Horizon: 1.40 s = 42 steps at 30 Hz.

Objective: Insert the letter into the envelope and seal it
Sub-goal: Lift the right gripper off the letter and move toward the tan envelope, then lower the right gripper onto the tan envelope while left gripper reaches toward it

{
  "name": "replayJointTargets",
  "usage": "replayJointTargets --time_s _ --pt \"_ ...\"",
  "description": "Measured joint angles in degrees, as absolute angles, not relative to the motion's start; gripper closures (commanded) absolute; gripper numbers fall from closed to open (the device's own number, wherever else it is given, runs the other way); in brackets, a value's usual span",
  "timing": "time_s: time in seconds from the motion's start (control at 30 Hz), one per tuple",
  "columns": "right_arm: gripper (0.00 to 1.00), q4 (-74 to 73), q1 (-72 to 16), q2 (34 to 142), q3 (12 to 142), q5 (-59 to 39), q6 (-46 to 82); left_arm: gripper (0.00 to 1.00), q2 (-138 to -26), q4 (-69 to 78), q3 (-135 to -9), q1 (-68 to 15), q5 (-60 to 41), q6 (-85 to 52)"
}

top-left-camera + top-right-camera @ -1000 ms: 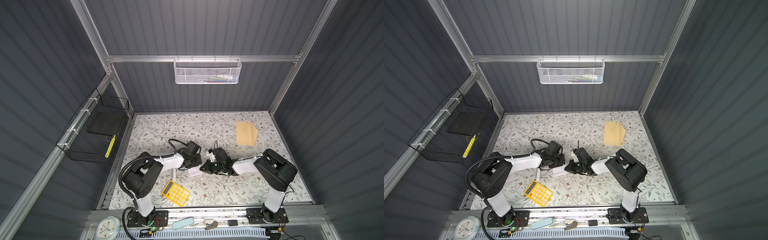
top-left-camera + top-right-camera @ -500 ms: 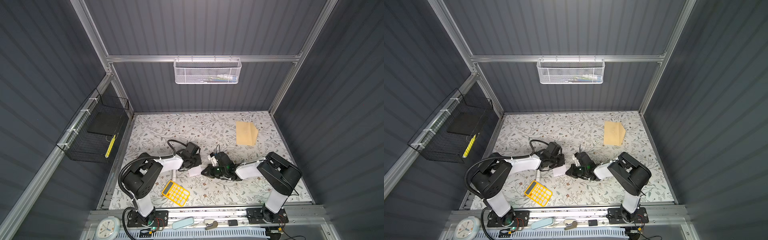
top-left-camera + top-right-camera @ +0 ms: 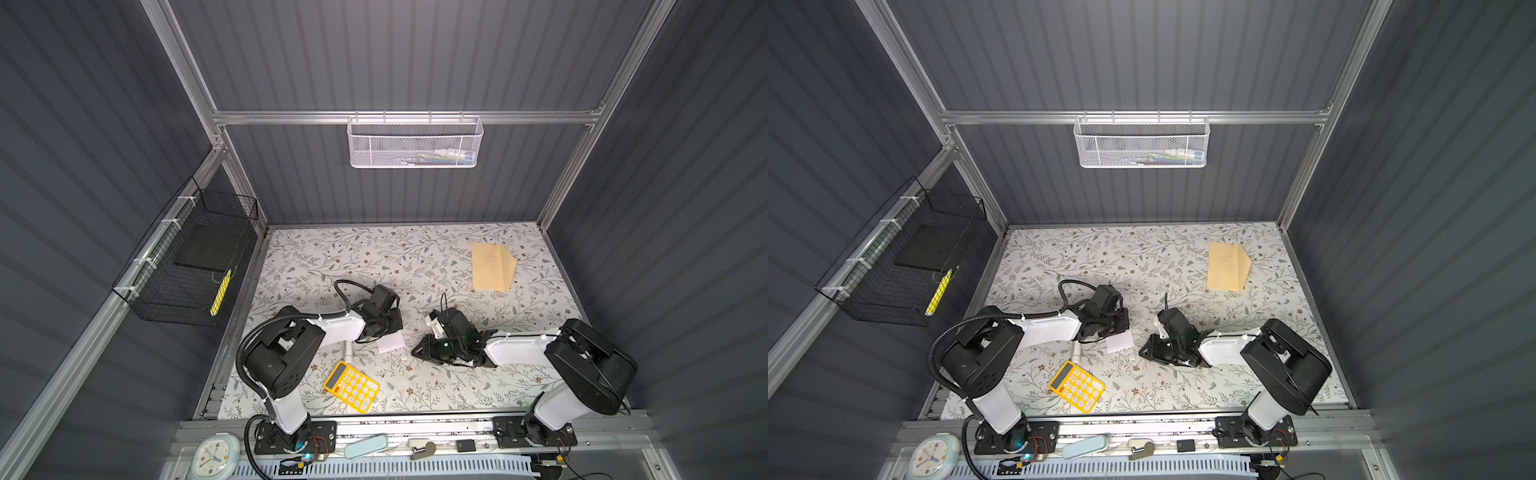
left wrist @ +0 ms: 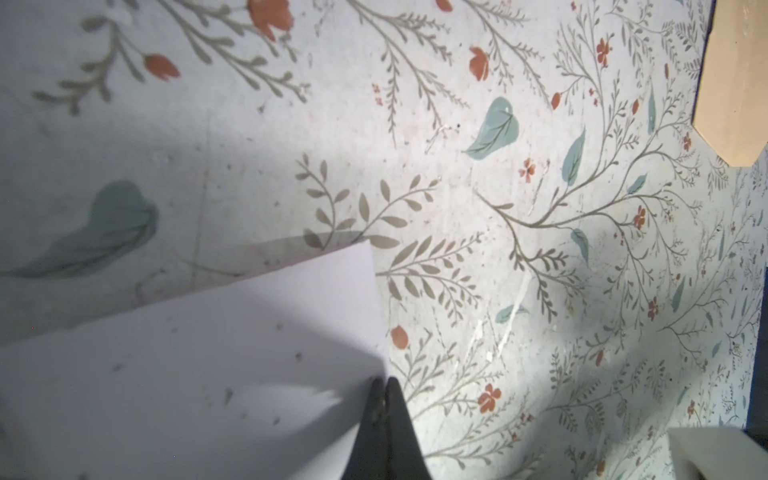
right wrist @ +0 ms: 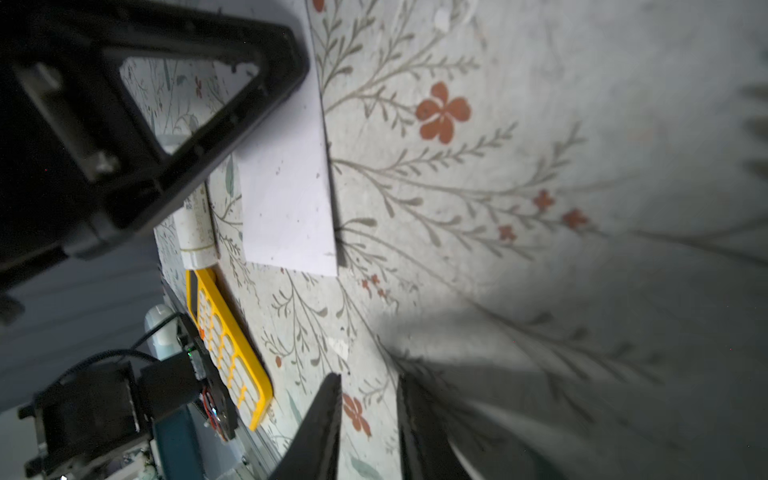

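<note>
The letter (image 3: pixel 391 343) is being shown in both top views as a small folded white sheet lying near the middle of the floral table (image 3: pixel 415 257), slightly toward 7 o'clock. Part of it is being covered by the left gripper (image 4: pixel 383 381), so its long axis cannot be judged fully, though the visible free edge is running roughly from 8 to 2 o'clock. The left jaws are being pressed together right on the sheet's edge, apparently pinching it. The right gripper (image 5: pixel 368 384) is being held low over the table just beside the letter at its 3 o'clock, its fingers parted by a narrow gap with only bare table showing between them. The envelope (image 3: pixel 492 266) is lying flat at about 2 o'clock on the table, well apart from the letter. Its long axis is running from 12 to 6 o'clock and its open triangular flap is pointing to 3 o'clock. A white mesh basket (image 3: pixel 374 145), hung on the rear rail at 12 o'clock, is holding a few items toward its 3 o'clock end, too small to be identified. A black wire basket (image 3: pixel 158 307) on the wall at 9 o'clock is holding a flat black slab (image 3: pixel 208 249) and a yellow stick-like item (image 3: pixel 220 286) toward its 6 o'clock end. A yellow calculator (image 3: pixel 351 386) is lying at the letter's 7 o'clock, with a white tube (image 3: pixel 348 353) at the letter's 9 o'clock.
</note>
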<state>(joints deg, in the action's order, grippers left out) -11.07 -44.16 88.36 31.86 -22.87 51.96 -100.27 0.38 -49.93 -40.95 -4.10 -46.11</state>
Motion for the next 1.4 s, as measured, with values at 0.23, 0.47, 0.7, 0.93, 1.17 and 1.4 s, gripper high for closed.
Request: replayJointTargets --time_s 0.23,0.47,0.7,0.93,1.17,1.4 --pt "0.31 1.7 -41.1 76.9 34.2 -19.0 47.9 0.78 -100.2 1.7 -49.9 -41.0 -5.5 -44.7" --pt "0.12 13.3 -30.2 64.1 35.3 -16.1 42.5 0.52 -99.5 2.2 -49.9 -41.2 -6.7 -43.1" --pt "0.01 21.5 -17.6 59.0 35.6 -15.4 35.8 0.36 -95.6 2.2 -49.9 -41.2 -7.9 -41.7" --pt "0.01 25.0 -5.0 62.0 40.4 -17.5 28.9 0.33 -90.5 1.7 -50.5 -41.2 -8.7 -40.5" --pt "0.01 25.0 5.8 77.4 54.8 -21.8 22.7 0.32 -87.0 0.7 -51.5 -41.2 -10.2 -39.8" --pt "0.01 24.9 10.1 94.8 72.1 -24.6 18.1 0.25 -79.6 -1.4 -51.4 -41.6 -11.8 -39.4"
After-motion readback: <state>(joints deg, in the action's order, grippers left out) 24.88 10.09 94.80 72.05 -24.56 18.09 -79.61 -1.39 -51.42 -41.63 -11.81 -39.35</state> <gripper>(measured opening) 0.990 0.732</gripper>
